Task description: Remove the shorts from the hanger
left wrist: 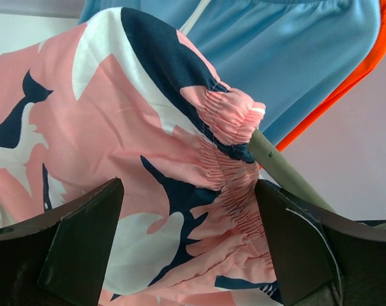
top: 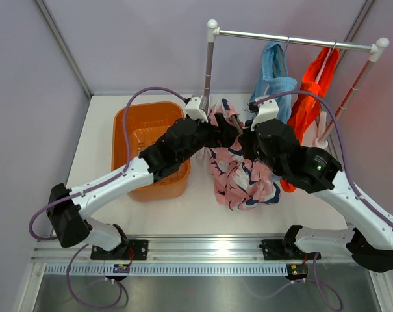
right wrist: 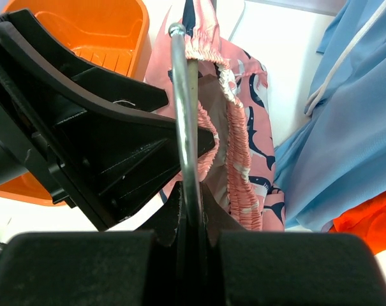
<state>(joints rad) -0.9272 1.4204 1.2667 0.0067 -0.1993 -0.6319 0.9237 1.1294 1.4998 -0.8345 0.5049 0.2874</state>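
left gripper [left wrist: 187,204] jaws wide apart, clamping nothing; pink shorts [left wrist: 129,127] waistband bunched between its fingers. right gripper [right wrist: 191,213] closed on hanger [right wrist: 182,102] wire, pink shorts just beyond. orange bin [top: 151,146] left of left gripper, rack post [top: 208,65] close behind. blue shorts [top: 274,75] and orange shorts [top: 311,97] crowd behind right gripper. open room over table [top: 196,211] toward bases.

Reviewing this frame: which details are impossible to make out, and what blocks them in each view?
Left wrist: most of the hanger, buried in the pink shorts; whether the open left gripper touches fabric.
Right wrist: the hanger's arms beyond the wire the right gripper clamps, covered by shorts.
Top external: the right gripper tips, hidden beneath the right arm.
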